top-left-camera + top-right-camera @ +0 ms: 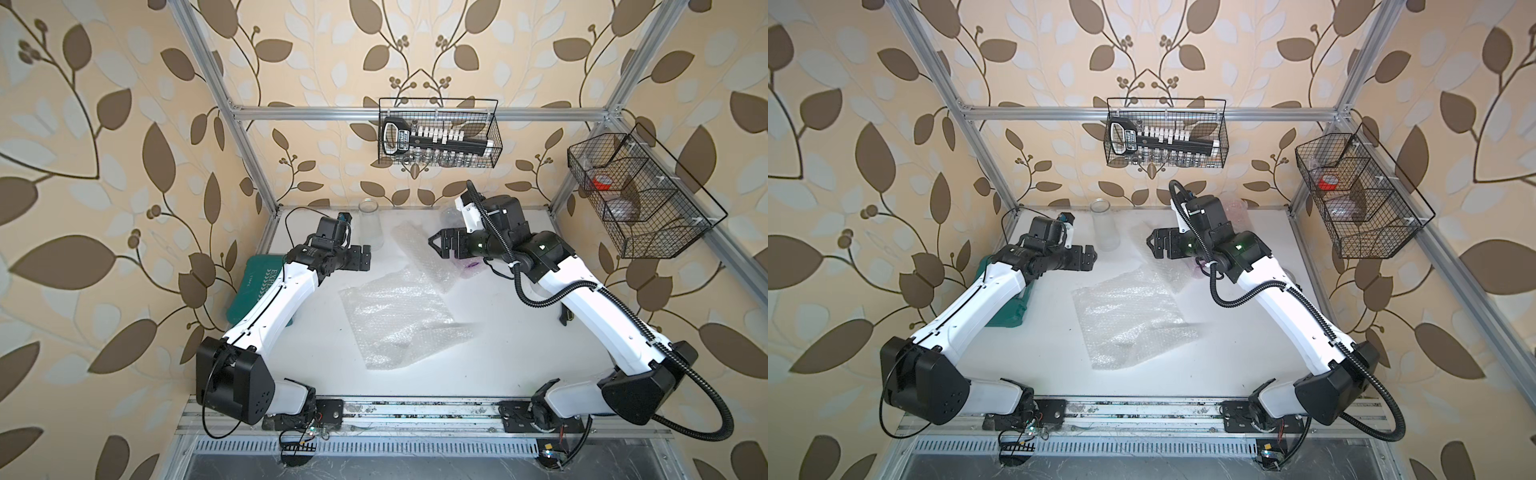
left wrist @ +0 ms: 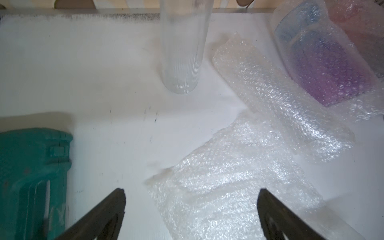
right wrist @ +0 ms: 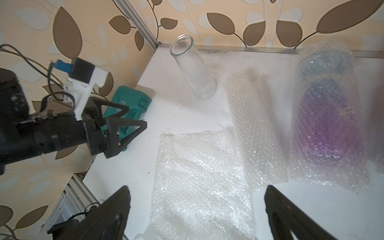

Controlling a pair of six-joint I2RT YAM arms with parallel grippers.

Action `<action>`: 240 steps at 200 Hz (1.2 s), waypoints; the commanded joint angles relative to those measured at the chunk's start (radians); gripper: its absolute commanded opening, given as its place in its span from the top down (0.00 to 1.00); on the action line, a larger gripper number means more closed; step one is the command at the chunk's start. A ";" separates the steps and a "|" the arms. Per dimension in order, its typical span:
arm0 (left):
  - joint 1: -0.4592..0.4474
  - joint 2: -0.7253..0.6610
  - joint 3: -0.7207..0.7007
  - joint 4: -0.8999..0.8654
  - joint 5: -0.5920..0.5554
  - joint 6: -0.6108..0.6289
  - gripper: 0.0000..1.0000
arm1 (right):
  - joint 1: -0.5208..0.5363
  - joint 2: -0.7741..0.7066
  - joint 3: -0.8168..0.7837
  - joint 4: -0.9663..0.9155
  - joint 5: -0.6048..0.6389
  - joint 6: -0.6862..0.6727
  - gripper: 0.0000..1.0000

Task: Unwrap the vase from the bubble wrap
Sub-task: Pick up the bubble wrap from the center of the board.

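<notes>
A clear ribbed glass vase (image 1: 371, 224) (image 1: 1105, 226) (image 2: 182, 52) (image 3: 193, 68) stands bare near the back edge. A loose sheet of bubble wrap (image 1: 399, 320) (image 1: 1129, 320) (image 2: 228, 187) (image 3: 199, 182) lies flat mid-table. Beside it lies a rolled bubble-wrap bundle (image 1: 424, 253) (image 2: 280, 108) (image 3: 255, 128); what it holds I cannot tell. A purple vase (image 2: 324, 64) (image 3: 326, 128) lies wrapped beyond it, mostly under my right arm in both top views. My left gripper (image 1: 365, 257) (image 1: 1090, 255) (image 2: 191, 192) and right gripper (image 1: 434, 245) (image 1: 1150, 245) (image 3: 197, 189) hover open and empty above the wrap.
A green plastic case (image 1: 253, 291) (image 2: 31, 176) lies under my left arm at the table's left edge. A pinkish wrapped item (image 2: 353, 20) sits at the back right. Wire baskets hang on the back rail (image 1: 438, 133) and the right frame (image 1: 640, 191).
</notes>
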 commanded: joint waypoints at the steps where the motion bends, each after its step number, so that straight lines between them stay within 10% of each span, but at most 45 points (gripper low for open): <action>1: -0.003 -0.007 0.016 -0.258 0.029 -0.172 0.01 | 0.007 -0.016 -0.021 0.032 -0.022 -0.065 0.01; 188: -0.006 0.396 -0.134 -0.002 -0.050 -0.476 0.21 | 0.030 -0.186 -0.276 0.067 -0.127 -0.126 0.01; 240: -0.012 0.393 -0.202 0.018 -0.032 -0.525 0.43 | 0.029 -0.205 -0.292 0.089 -0.117 -0.108 0.01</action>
